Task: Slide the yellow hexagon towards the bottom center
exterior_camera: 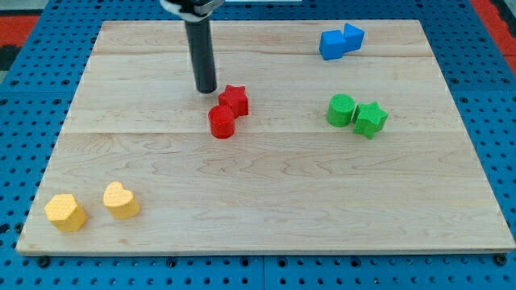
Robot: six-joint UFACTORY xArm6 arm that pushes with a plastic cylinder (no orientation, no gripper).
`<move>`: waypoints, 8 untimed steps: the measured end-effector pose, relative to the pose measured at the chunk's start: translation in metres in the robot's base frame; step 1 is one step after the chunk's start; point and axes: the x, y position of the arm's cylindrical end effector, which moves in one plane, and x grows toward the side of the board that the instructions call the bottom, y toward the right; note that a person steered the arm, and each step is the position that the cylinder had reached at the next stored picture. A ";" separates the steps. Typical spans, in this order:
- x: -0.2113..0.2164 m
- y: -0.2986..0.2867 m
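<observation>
Yellow hexagon (65,212) sits flat at seven o'clock on the wooden board (266,201), just beside a yellow heart (121,200) at its three o'clock. My tip (206,89), a bare rod with nothing gripped, stands well apart to the hexagon's upper right, beside the red star (235,100); its upper end is cut off.
</observation>
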 end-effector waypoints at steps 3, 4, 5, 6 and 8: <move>-0.022 -0.029; -0.023 -0.057; -0.023 -0.079; -0.024 -0.099; 0.026 -0.119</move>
